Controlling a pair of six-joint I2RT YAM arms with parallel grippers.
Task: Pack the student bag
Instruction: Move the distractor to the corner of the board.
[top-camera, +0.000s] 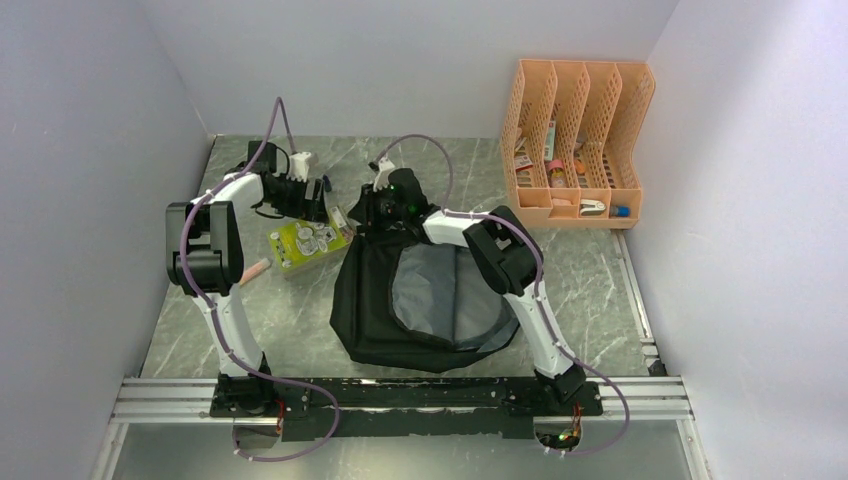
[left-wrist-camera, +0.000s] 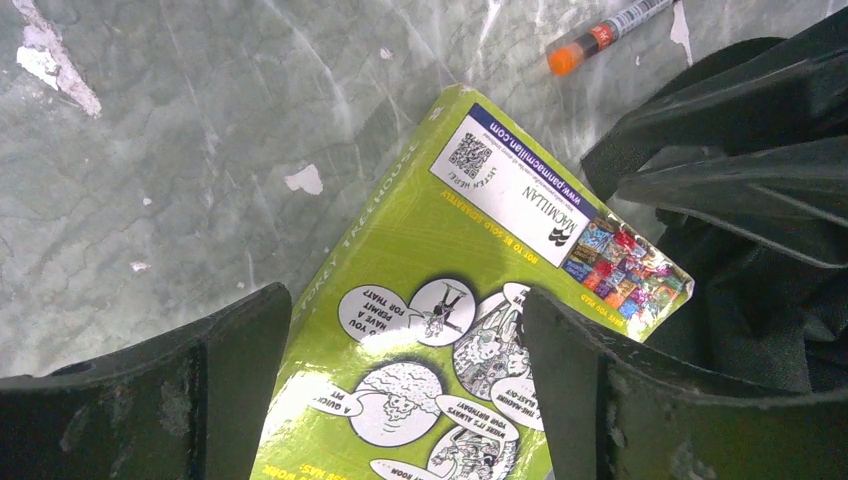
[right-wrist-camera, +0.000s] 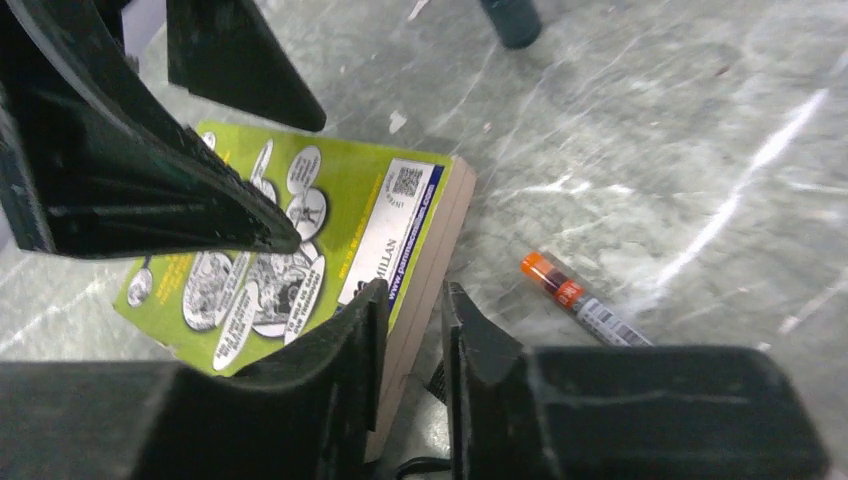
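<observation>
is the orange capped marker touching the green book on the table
Apart. The right wrist view shows a strip of bare table between the marker and the book, next to its page edge. The left wrist view shows the same gap.

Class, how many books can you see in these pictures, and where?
1. A green paperback lies on the table just left of the student bag, below the left gripper's open jaws. Others may be hidden inside the bag or the orange organiser.
</observation>
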